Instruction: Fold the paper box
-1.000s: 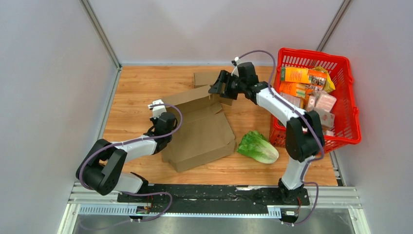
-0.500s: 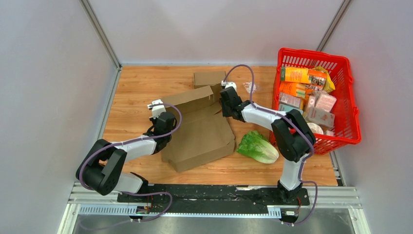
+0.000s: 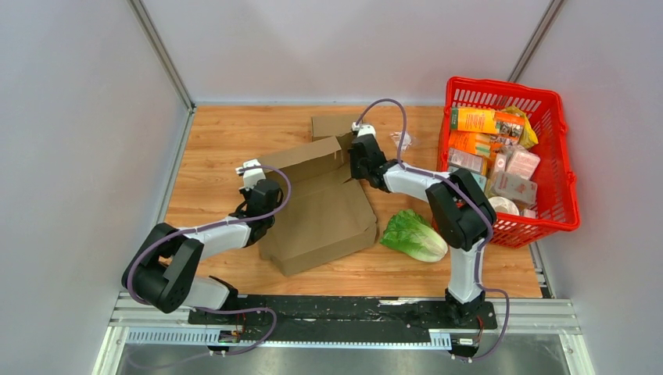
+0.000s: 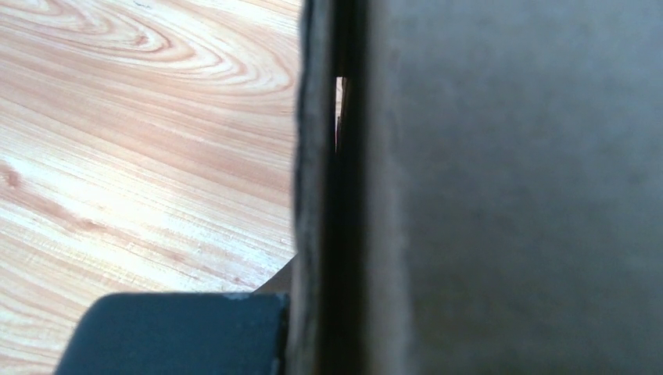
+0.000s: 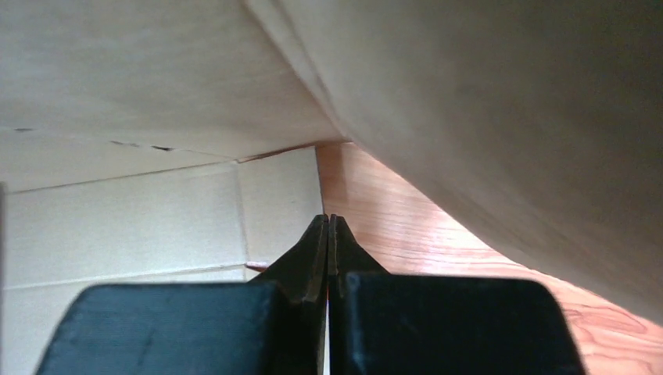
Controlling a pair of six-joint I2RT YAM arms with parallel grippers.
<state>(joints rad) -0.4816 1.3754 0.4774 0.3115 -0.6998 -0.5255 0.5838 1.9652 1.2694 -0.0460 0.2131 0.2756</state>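
Right at the far right corner of the cardboard box is where the right gripper sits now, fingertips pressed together with nothing between them. The box lies to that gripper's left and back toward the arm bases, partly flattened on the table. Its raised flap runs left to right, just off the gripper's left side. The wrist view shows cardboard hanging over the closed tips, so I'd guess the next push goes against that flap. The left gripper is clamped on the box's opposite edge. Compared with a second ago, the right gripper has shut and dropped in from beyond the flap. Left arm and box look unchanged.
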